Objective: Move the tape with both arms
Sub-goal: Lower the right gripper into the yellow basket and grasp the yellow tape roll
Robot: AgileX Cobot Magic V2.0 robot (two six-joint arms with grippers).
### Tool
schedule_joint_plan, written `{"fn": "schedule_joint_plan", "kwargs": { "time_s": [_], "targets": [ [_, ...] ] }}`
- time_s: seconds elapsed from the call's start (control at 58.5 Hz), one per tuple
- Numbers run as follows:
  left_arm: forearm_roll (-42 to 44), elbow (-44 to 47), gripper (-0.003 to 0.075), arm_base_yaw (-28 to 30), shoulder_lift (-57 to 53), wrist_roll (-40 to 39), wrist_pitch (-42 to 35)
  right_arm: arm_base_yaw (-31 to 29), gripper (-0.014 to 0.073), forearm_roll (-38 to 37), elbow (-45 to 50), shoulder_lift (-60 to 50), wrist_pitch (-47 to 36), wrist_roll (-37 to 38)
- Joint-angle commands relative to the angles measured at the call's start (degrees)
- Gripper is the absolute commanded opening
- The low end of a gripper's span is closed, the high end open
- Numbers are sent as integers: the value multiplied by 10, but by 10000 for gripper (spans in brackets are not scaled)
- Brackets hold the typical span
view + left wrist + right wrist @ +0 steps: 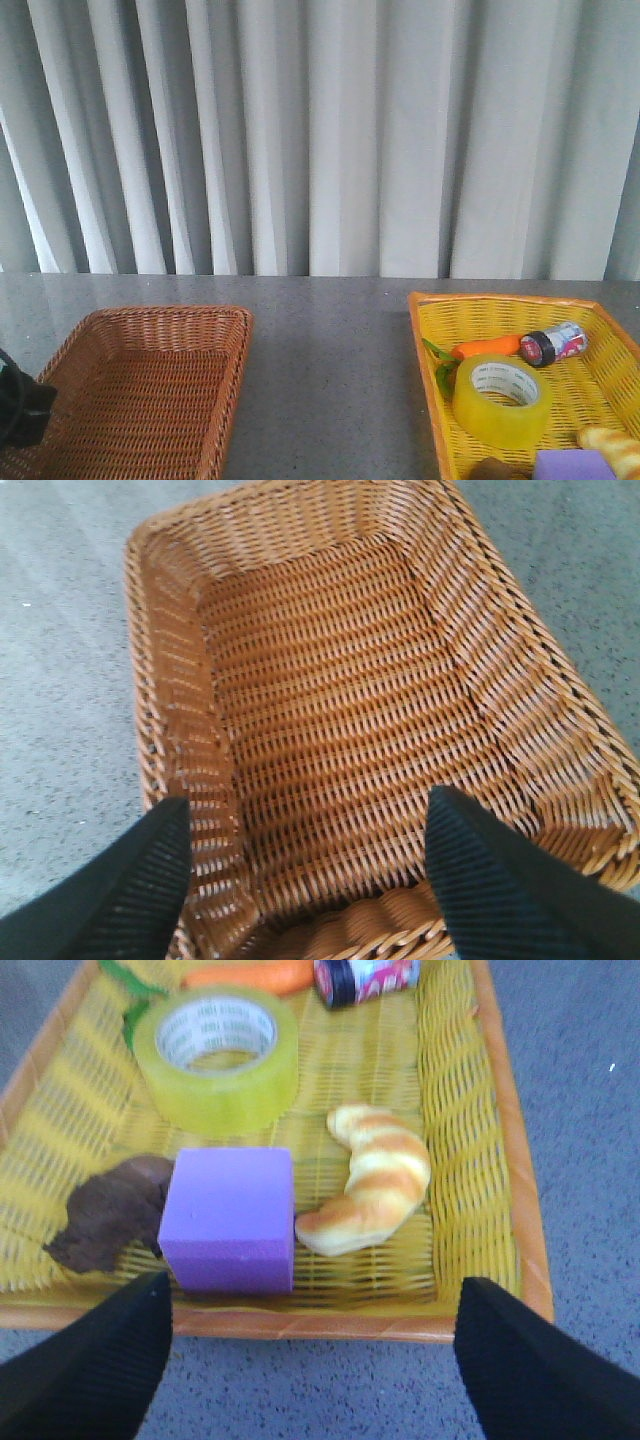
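The tape [502, 399], a wide translucent yellow roll with a white printed core, lies flat in the yellow basket [431, 345] on the right; it also shows in the right wrist view [217, 1058]. My right gripper [312, 1305] is open and empty, above the table just outside that basket's near rim [330, 1322], apart from the tape. My left gripper [307, 825] is open and empty over the near end of the brown wicker basket [170, 710]. Only a black part of the left arm [18, 405] shows in the front view; the right arm is out of that view.
The yellow basket also holds a purple block [229, 1218], a croissant [371, 1181], a dark brown lump [110, 1210], an orange carrot [485, 347] and a small black-capped can [553, 343]. The brown basket [150, 385] holds nothing. Grey tabletop [330, 370] lies between the baskets; curtains hang behind.
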Motion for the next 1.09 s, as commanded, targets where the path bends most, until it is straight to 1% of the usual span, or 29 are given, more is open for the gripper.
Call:
{"fn": "schedule_joint_plan", "kwargs": {
  "time_s": [0.0,0.102,0.188,0.273,0.342,0.529,0.683,0.854,0.922,1.076],
  "targets": [
    [-25,-21,473,1,-1,20,-33,-4,579,0,-50,44,-6,-22],
    [-49,-21,480,18,-2,42,-37,-4,579,18,-91,93,3,-42],
    [-99,-21,490,46,-2,75,-35,-4,579,35,-128,136,8,-66],
    [-158,-21,493,72,-2,128,-33,-4,572,51,-164,178,12,-79],
    [-180,-21,493,86,-2,146,-30,-4,561,50,-197,217,22,-79],
    [-193,-21,493,84,-3,148,10,-3,546,50,-289,329,42,-91],
    [-190,-21,493,84,-3,148,15,-2,546,50,-351,408,55,-97],
    [-190,-21,493,84,-3,148,20,23,544,39,-429,494,78,-97],
    [-190,-21,493,84,-3,148,20,32,538,28,-460,525,86,-86],
    [-190,-21,493,84,-3,148,20,31,507,-10,-519,591,108,-39]
  ]
}}
